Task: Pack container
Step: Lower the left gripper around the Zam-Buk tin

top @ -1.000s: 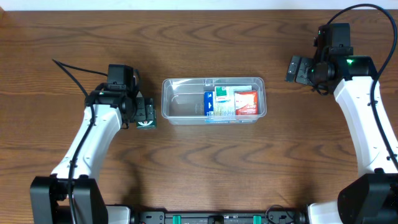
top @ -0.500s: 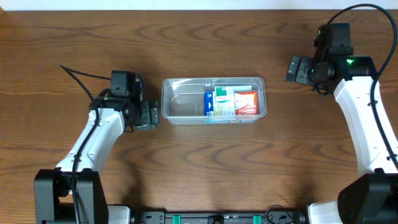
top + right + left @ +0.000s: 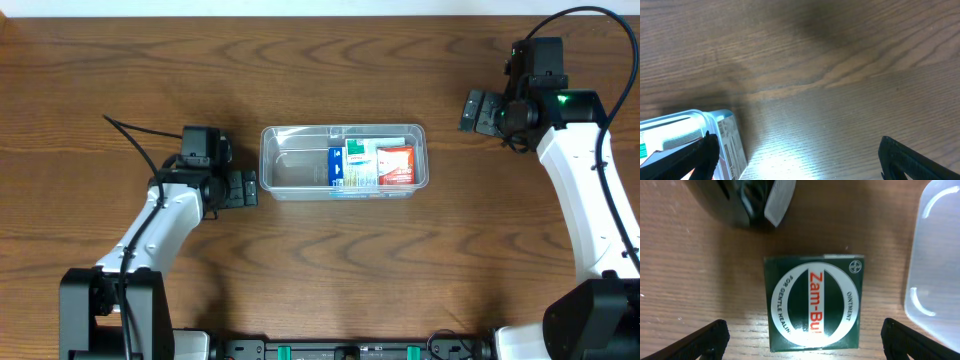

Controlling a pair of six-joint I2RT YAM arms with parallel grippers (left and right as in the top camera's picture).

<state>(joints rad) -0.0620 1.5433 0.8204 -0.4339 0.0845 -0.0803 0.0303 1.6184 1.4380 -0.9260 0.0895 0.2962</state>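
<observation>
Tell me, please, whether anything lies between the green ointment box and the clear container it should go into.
Nothing visible does. The green ointment box lies on the table beside the container, with only bare wood between them. The container's left half is empty; the packed boxes sit in its right half.

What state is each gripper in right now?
Left gripper: open, jaws either side of the green Zam-Buk box, not gripping it.
Right gripper: open, holding nothing.
</observation>
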